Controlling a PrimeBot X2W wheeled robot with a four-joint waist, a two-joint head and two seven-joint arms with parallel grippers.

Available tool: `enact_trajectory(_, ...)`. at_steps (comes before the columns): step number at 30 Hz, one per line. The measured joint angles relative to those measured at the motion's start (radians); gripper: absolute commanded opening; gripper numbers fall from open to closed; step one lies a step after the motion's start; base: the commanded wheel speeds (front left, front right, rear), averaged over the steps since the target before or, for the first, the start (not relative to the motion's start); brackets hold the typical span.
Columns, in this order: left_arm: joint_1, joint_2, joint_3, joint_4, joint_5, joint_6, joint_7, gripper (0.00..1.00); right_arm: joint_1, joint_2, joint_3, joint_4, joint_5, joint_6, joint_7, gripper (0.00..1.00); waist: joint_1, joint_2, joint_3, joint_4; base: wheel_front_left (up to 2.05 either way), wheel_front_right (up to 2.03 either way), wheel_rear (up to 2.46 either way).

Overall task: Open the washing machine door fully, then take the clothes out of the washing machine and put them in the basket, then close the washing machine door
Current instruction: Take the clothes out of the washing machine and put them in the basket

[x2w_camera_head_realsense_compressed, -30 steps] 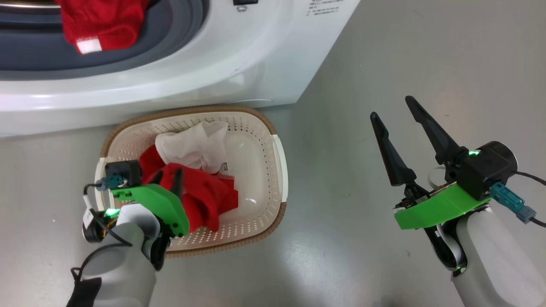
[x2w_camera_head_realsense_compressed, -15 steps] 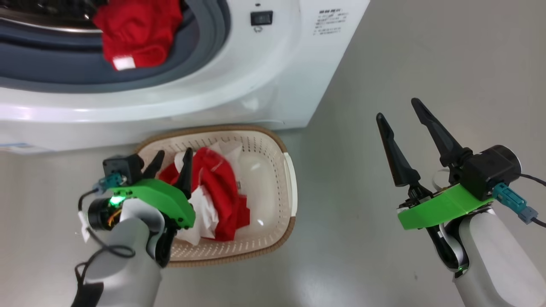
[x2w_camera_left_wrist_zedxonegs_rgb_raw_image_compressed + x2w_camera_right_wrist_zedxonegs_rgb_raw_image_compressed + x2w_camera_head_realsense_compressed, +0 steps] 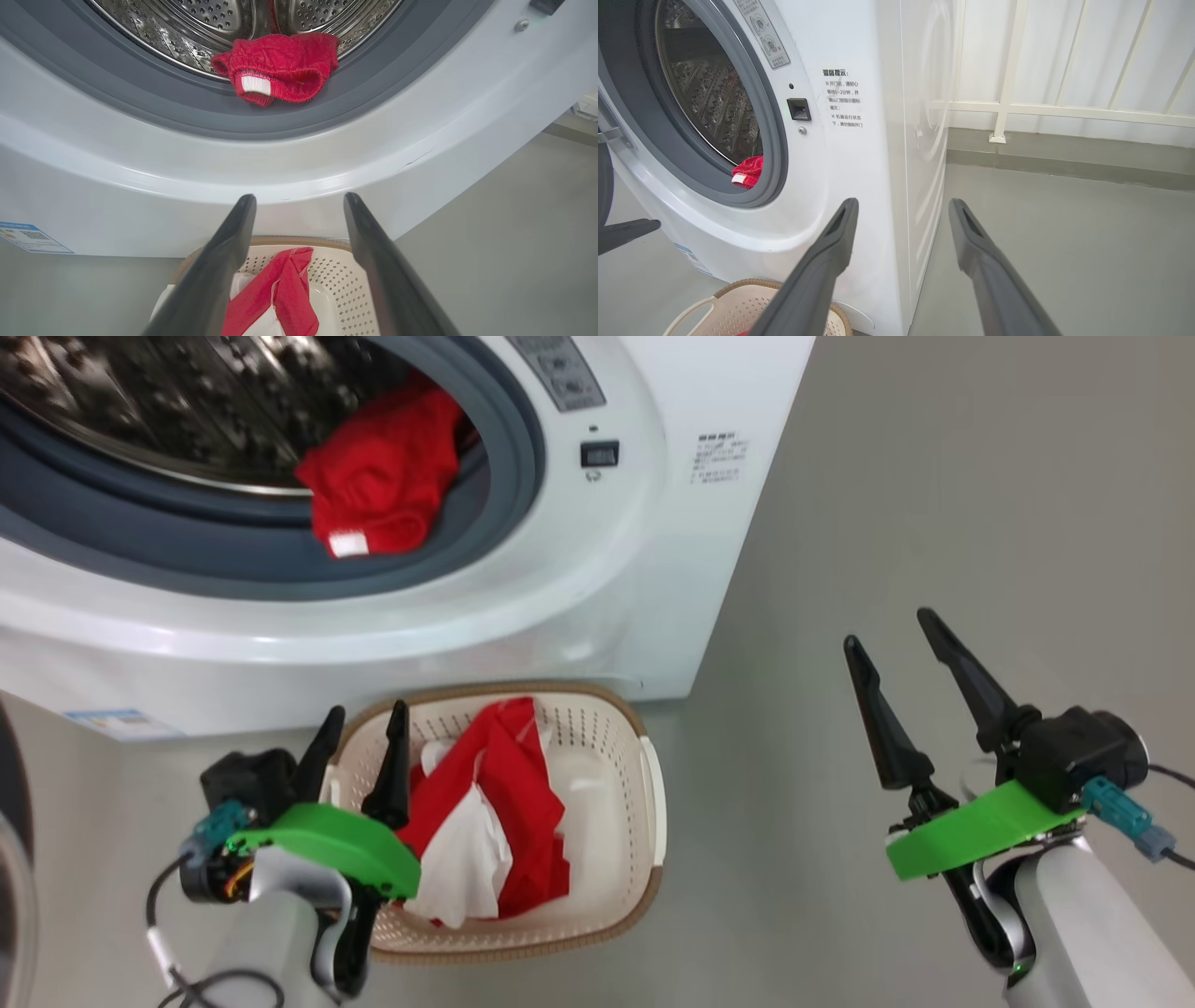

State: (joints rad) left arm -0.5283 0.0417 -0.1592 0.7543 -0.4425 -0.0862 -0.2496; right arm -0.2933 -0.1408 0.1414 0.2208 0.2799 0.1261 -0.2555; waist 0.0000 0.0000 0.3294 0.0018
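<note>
Down to one red garment of the clothes [image 3: 378, 495] inside the washing machine [image 3: 597, 588], draped over the grey ring at the drum's lip, white label facing out; the others, red and white, heaped in the basket [image 3: 655, 793] on the floor against the machine's front. At the left gripper [image 3: 366, 709]: spread wide, nothing between the fingers, hanging over the basket's 9 o'clock rim and pointing to 12. From there, straight to 12 o'clock for the garment, a touch toward 1 and well above; in the left wrist view, dead ahead at 12 on the line between the two fingers. Lying crosswise, long axis from 9 to 3, so probably best pinched across the bunched hem. At the right gripper [image 3: 887, 627]: equally wide, empty, well off at 3 o'clock over bare floor, well apart from the opening. Clearly nearer on the left. At the 9 o'clock edge, a sliver of the washing machine door [image 3: 11, 775], swung clear.
</note>
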Motion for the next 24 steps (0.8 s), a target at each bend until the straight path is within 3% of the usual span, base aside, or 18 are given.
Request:
enact_trajectory(9,0.155,0.019,0.042,-0.246,0.055,0.017,0.000,1.00,0.051,0.017,-0.029,0.009,-0.010,0.000,0.000,1.00,0.0001,0.0000,-0.102,0.010,0.00,0.00,0.00)
enact_trajectory(24,0.388,0.073,0.063,-0.539,0.107,0.099,0.021,1.00,0.137,0.026,-0.053,0.005,-0.028,0.000,0.000,1.00,0.0000,0.0000,-0.235,-0.001,0.00,0.00,0.00)
